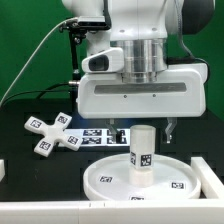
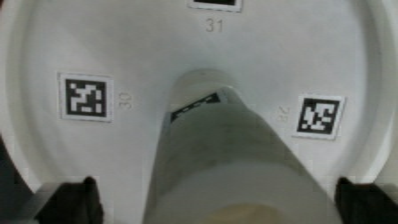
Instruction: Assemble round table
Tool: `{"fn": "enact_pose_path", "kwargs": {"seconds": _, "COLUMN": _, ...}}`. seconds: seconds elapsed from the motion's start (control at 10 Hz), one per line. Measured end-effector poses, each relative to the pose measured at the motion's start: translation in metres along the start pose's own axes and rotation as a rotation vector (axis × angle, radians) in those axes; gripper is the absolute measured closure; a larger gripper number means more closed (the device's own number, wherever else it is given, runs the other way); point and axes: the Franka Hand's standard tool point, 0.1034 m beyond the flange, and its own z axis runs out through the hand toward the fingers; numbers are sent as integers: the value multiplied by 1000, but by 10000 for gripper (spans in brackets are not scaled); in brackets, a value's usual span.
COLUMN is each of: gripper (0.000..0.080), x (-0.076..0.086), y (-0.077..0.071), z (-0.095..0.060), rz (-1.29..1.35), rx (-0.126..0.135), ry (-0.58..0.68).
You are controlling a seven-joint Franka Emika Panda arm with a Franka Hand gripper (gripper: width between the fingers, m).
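At frame centre, the fingers (image 1: pixel 172 127) stood released astride the upright leg (image 1: pixel 142 148) on the disc (image 1: pixel 100 180); a skewed lift could clip and topple it.

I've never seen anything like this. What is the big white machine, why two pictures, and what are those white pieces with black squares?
The machine is a robot arm; the gripper at its end, with two fingers, is its hand. One picture comes from a camera off the arm, the other from one on the wrist, looking down between the fingers. On the black table lie white table parts: a round disc, a short leg standing upright in its middle, and a cross-shaped base apart, toward the exterior view's left. The flat marker board behind belongs to the rig. The gripper is open, fingers either side of the leg, holding nothing.
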Motion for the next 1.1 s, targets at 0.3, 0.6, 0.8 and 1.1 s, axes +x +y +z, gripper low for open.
{"fn": "enact_pose_path", "kwargs": {"seconds": 0.3, "gripper": 150, "x": -5, "y": -4, "z": 5, "rz": -124, "rx": -7, "ry": 10}}
{"fn": "enact_pose_path", "kwargs": {"seconds": 0.6, "gripper": 394, "x": -5, "y": -2, "z": 5, "rz": -15, "rx": -7, "ry": 9}}
{"fn": "enact_pose_path", "kwargs": {"seconds": 0.8, "gripper": 392, "x": -5, "y": -2, "z": 6, "rz": 133, "rx": -8, "ry": 11}}
{"fn": "enact_pose_path", "kwargs": {"seconds": 1.1, "gripper": 392, "x": -3, "y": -2, "z": 7, "rz": 484, "rx": -8, "ry": 22}}
